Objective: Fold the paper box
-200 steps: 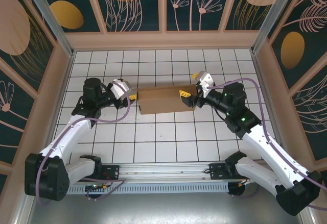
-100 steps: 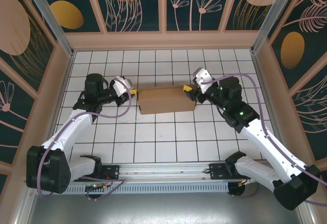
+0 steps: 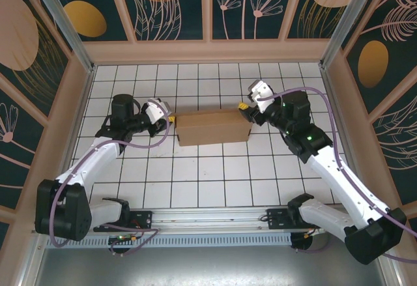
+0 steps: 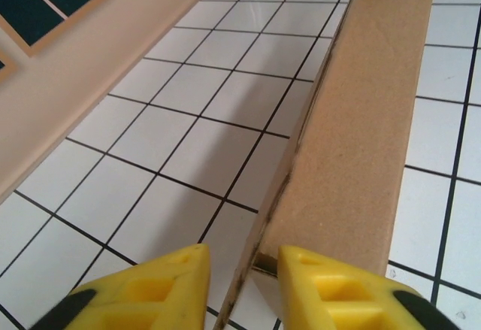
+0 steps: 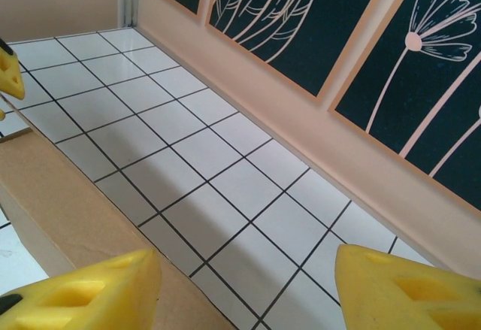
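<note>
Box [image 3: 213, 128] sits approx mid-tabletop, long axis running 9 to 3 o'clock. It reads as a closed shallow brown block: top panel down, long walls up, no flaps lying loose on the tiles. So I judge the main folds done and the job late-stage. What's prob left is seating or tucking the two short ends, which I can't see well enough to call locked.

My L tool [image 4: 240, 289] is at the box's 9 o'clock end. Its fingers are only slightly parted and straddle the end edge along the far long side. One pad touches the cardboard and the other has a gap, so it's not pinching as far as I can tell.

My R tool [image 5: 244, 292] is at the 3 o'clock end, by the far corner. It's spread wide w/ nothing between the fingers, and the box top passes just under one of them.

White gridded tabletop [image 3: 195, 182] all round; patterned wall [image 5: 316, 37] at 12 o'clock.
</note>
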